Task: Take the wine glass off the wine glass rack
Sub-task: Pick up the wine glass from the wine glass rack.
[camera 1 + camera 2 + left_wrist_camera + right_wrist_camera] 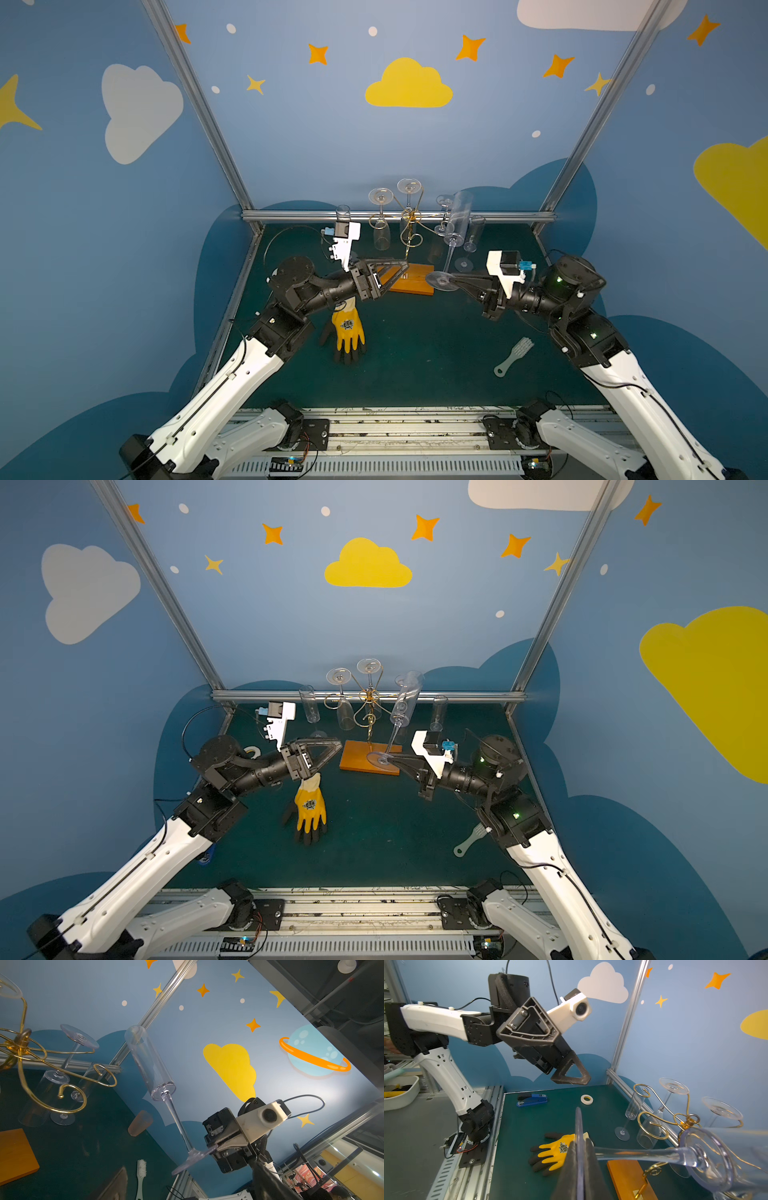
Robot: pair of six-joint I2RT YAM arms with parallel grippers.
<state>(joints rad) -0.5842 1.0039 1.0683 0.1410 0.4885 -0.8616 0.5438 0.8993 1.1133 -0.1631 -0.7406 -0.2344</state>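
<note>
Rim of wine glass (643,1154) off-frame in right wrist view only.

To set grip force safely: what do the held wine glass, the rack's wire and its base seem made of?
The wine glass: clear, glossy; glass or plastic, cannot tell. The rack wire: thin polished gold-coloured metal, bright glints. The base: orange wood, probably; smooth, matte.

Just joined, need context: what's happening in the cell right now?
The right gripper is shut on the foot of a clear champagne flute, holding it tilted and apart from the gold wine glass rack. The left gripper is open and empty, near the rack's orange base. Other glasses hang upside down on the rack.
</note>
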